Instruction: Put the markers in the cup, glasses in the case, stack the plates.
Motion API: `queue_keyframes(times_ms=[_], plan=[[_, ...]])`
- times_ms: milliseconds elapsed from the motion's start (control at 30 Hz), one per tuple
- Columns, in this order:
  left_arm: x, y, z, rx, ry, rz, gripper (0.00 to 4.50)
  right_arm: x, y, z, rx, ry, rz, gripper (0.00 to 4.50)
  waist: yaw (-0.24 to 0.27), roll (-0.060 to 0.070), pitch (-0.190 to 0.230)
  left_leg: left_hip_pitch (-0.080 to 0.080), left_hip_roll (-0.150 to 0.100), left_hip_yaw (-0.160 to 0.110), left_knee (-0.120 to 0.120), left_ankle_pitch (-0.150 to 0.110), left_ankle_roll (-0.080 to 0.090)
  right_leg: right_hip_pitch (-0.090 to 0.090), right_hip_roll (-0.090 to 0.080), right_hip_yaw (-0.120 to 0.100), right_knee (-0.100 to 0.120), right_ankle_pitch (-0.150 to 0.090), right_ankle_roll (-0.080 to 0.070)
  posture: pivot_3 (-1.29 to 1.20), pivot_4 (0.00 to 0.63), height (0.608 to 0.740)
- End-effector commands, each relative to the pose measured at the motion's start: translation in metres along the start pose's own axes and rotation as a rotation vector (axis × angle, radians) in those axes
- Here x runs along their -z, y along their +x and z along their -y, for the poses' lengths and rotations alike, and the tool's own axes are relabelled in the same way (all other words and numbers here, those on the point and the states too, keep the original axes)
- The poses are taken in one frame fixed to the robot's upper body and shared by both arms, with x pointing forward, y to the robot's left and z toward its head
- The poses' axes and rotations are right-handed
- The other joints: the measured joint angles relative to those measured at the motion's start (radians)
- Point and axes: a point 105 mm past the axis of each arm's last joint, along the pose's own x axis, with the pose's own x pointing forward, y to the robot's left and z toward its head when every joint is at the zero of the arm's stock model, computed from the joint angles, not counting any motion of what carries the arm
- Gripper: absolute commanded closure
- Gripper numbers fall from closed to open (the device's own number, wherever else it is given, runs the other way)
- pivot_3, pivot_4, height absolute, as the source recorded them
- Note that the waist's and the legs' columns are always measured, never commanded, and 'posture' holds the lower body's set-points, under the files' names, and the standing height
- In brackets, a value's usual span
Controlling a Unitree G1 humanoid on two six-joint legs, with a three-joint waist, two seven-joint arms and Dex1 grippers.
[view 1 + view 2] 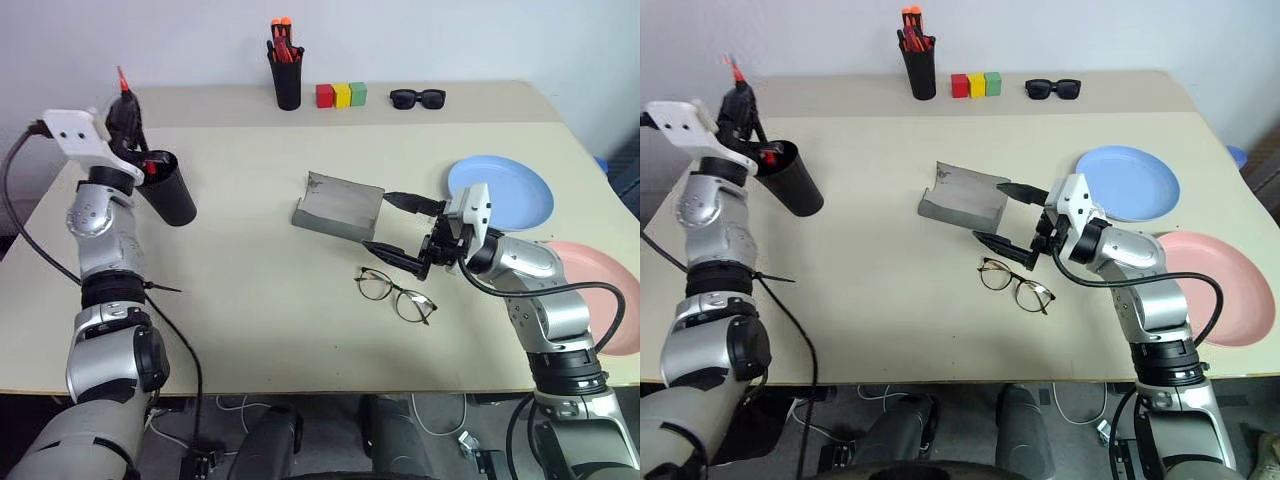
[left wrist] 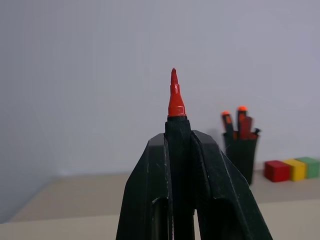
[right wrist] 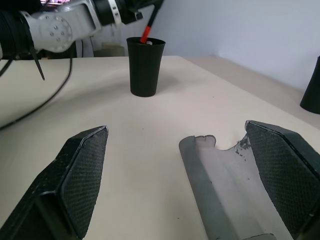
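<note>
My left gripper point(image 1: 123, 100) is raised at the table's left side, pointing up, shut on a marker point(image 2: 174, 97) whose red tip sticks out above the fingers. Just below it stands the black cup point(image 1: 170, 192). A red piece point(image 1: 150, 168) shows at the cup's rim; I cannot tell whether it belongs to the held marker. My right gripper point(image 1: 378, 222) hangs open between the grey case point(image 1: 338, 205), which lies with its flap open, and the wire-frame glasses point(image 1: 395, 292) on the table in front of it. The blue plate point(image 1: 515, 195) and pink plate point(image 1: 605, 290) lie apart at the right.
At the back stand a black pen holder point(image 1: 288, 80) with orange-red markers, three coloured blocks point(image 1: 341, 95) and black sunglasses point(image 1: 418, 98). A black cable runs along my left arm. The table's front edge is some way in front of the glasses.
</note>
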Motion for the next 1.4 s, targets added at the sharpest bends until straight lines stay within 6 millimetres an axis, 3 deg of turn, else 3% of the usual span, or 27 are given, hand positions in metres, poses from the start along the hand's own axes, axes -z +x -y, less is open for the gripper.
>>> queue_keyframes(times_ms=[33, 67, 367, 467, 567, 733, 933, 1000, 1200, 1400], plan=[[-0.01, -0.002, -0.008, -0.022, 0.011, 0.053, 4.48, -0.02, 0.003, -0.001, -0.011, -0.053, 0.053, 0.0, -0.007, 0.0, 0.0, 0.0, 0.0, 0.0, 0.0, 0.0, 0.0, 0.0, 0.0, 0.0, 0.0, 0.0, 0.0, 0.0, 0.15, 0.74], [-0.008, -0.004, -0.008, -0.02, 0.016, 0.051, 4.48, -0.021, 0.003, -0.001, -0.01, -0.055, 0.054, 0.0, -0.011, 0.0, 0.0, 0.0, 0.0, 0.0, 0.0, 0.0, 0.0, 0.0, 0.0, 0.0, 0.0, 0.0, 0.0, 0.0, 0.15, 0.74], [-0.007, -0.01, -0.009, -0.025, 0.023, 0.057, 0.03, -0.02, 0.002, 0.001, -0.003, -0.058, 0.048, 0.0, -0.016, 0.0, 0.0, 0.0, 0.0, 0.0, -0.001, 0.0, 0.001, -0.001, 0.0, 0.0, 0.0, 0.0, 0.0, 0.0, 0.15, 0.74], [-0.018, -0.006, 0.001, 0.02, 0.007, 0.09, 0.03, -0.02, 0.002, 0.0, -0.004, -0.057, 0.047, 0.0, -0.016, 0.0, 0.0, 0.0, 0.0, 0.0, -0.001, -0.001, 0.001, -0.001, 0.0, 0.0, 0.0, 0.0, 0.0, 0.0, 0.15, 0.74], [-0.03, 0.0, 0.024, 0.139, -0.009, 0.099, 0.03, -0.019, 0.001, 0.002, 0.001, -0.054, 0.043, 0.0, -0.014, 0.0, 0.0, 0.0, 0.0, 0.0, 0.0, -0.001, 0.001, -0.001, 0.0, 0.0, 0.0, 0.0, 0.0, 0.0, 0.15, 0.74], [-0.042, 0.009, 0.083, 0.437, -0.093, 0.034, 0.03, -0.011, -0.005, 0.008, 0.028, -0.051, 0.014, 0.0, -0.015, 0.0, 0.0, 0.0, 0.0, 0.0, 0.0, -0.001, 0.001, -0.001, 0.0, 0.0, 0.001, 0.0, 0.0, 0.0, 0.15, 0.74], [0.007, -0.014, 0.171, 0.963, -0.091, -0.285, 0.03, -0.008, -0.006, 0.011, 0.049, -0.049, 0.014, 0.0, -0.017, 0.0, 0.0, 0.001, 0.0, 0.0, 0.0, -0.002, 0.004, 0.0, 0.001, 0.0, 0.001, 0.0, 0.0, 0.0, 0.15, 0.74], [0.02, -0.019, 0.188, 1.065, -0.073, -0.342, 0.03, -0.008, -0.004, 0.01, 0.053, -0.052, 0.019, 0.0, -0.018, 0.0, 0.0, 0.001, 0.0, 0.0, 0.0, -0.002, 0.004, 0.0, 0.001, 0.0, 0.001, 0.0, 0.0, 0.0, 0.15, 0.74], [0.049, -0.033, 0.224, 1.287, -0.099, -0.52, 0.03, -0.009, -0.008, 0.008, 0.089, -0.066, 0.024, 0.0, -0.018, 0.0, 0.0, 0.0, 0.0, 0.001, 0.0, -0.002, 0.004, 0.0, 0.001, 0.0, 0.0, 0.0, 0.0, 0.0, 0.15, 0.74], [0.076, -0.048, 0.234, 1.382, 0.044, -0.676, 0.03, -0.011, -0.015, 0.008, 0.131, -0.079, 0.022, 0.0, -0.02, 0.0, 0.0, 0.0, 0.0, 0.001, 0.0, -0.002, 0.005, 0.0, 0.001, 0.0, 0.0, 0.0, 0.0, 0.0, 0.15, 0.74]])
